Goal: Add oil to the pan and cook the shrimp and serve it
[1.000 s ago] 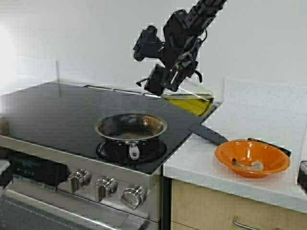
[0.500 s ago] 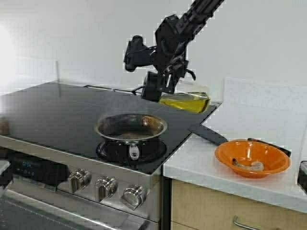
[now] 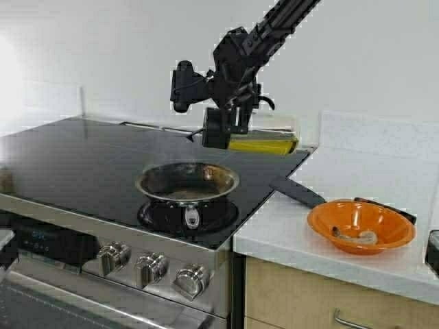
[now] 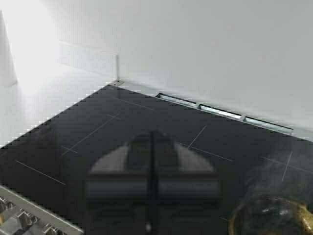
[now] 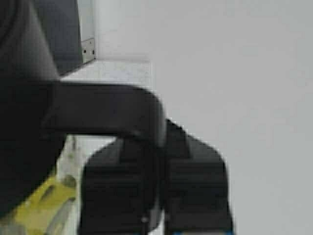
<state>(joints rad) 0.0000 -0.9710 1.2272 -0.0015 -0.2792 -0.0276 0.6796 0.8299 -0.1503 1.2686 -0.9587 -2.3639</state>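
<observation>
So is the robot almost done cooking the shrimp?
Not yet, it is near the start. The right gripper holds the oil jug by its handle, tipped on its side above the stove, behind the pan. No oil stream shows, and whether any has reached the pan cannot be told. The shrimp sit in the orange bowl. Pouring, cooking and serving remain.

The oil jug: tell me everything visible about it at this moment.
The oil jug is clear glass with a black lid and black handle, holding yellow-green oil. It is lifted and tipped about onto its side, lid end toward the pan, above the cooktop behind it. The right hand is shut on its handle. No oil stream is visible.
</observation>
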